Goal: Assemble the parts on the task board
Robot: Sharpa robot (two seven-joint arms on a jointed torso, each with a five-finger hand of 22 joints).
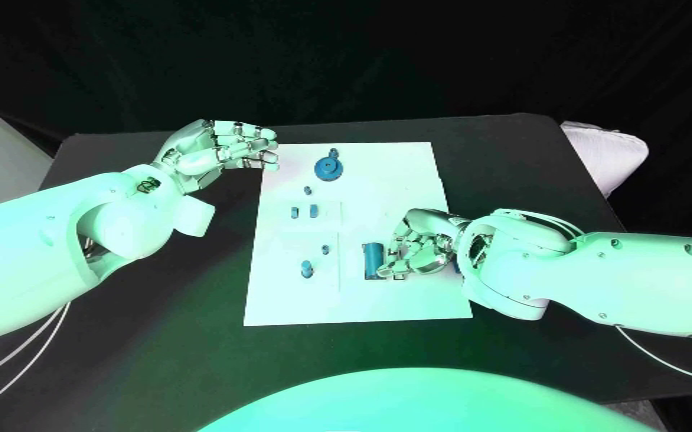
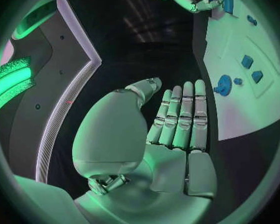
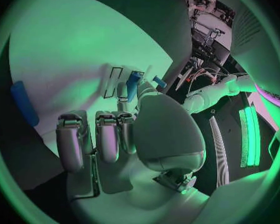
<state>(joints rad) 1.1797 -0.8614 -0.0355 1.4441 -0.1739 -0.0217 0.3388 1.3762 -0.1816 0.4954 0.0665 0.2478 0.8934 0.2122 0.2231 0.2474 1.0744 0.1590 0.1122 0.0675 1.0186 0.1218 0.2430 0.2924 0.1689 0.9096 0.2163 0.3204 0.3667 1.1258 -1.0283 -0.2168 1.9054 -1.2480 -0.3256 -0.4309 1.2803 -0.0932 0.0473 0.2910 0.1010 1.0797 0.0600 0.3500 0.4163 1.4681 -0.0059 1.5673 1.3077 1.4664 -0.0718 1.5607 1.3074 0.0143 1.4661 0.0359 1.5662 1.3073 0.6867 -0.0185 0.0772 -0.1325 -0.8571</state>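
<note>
showing the white rectangular task board point(image 1: 418, 167) in the middle of the black table point(image 1: 116, 302); the right silver hand point(image 1: 421, 244) lies over the board's right edge, fingers curled beside a blue cylindrical part point(image 1: 374, 254) lying on its side; whether it grips that part cannot be told; the left silver hand point(image 1: 219, 148) rests off the board's far left corner, fingers together, holding nothing; a round blue disc part point(image 1: 330, 166) sits near the far edge, small blue pegs point(image 1: 304, 213) along the left half; risks, as judged: the cylinder may roll or slide if the fingers brush it off-centre; an unsteadied board could shift under a push, spoiling alignment with the pegs.
</note>
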